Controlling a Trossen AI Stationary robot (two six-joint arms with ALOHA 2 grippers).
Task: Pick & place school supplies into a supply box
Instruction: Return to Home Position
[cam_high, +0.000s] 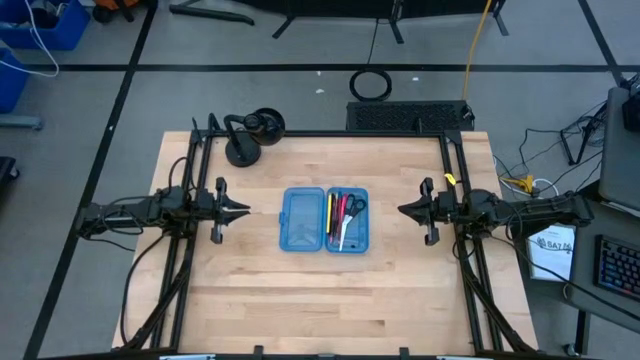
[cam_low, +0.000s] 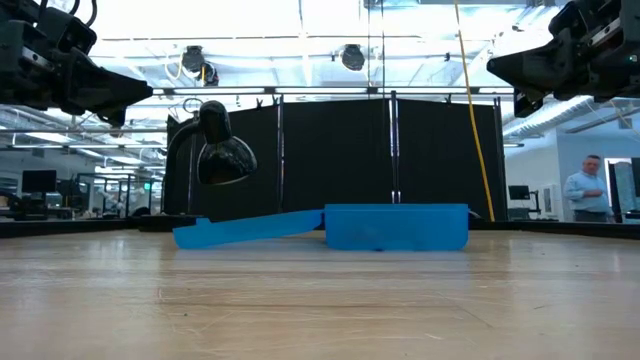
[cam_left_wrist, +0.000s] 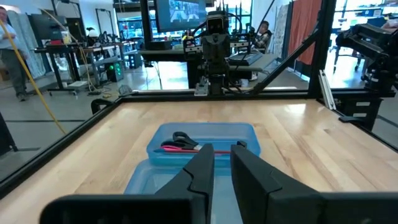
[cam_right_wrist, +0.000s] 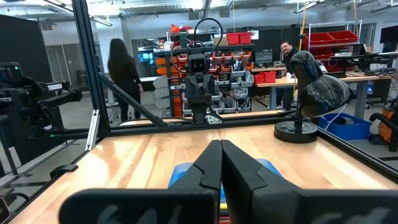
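Pale wooden surface up front. Translucent blue hinged plastic supply box lies open mid-surface, black-handled scissors and pens inside. Probably light, stiff, slick: take its rim. Left gripper jaws slightly parted, right gripper clenched, both empty.

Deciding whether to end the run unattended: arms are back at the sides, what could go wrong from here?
1. The supply box lies open, so a bump could spill the school supplies.
2. The desk lamp stands near the left arm, and a wide swing may clip it.
The left gripper and right gripper hang off the box.
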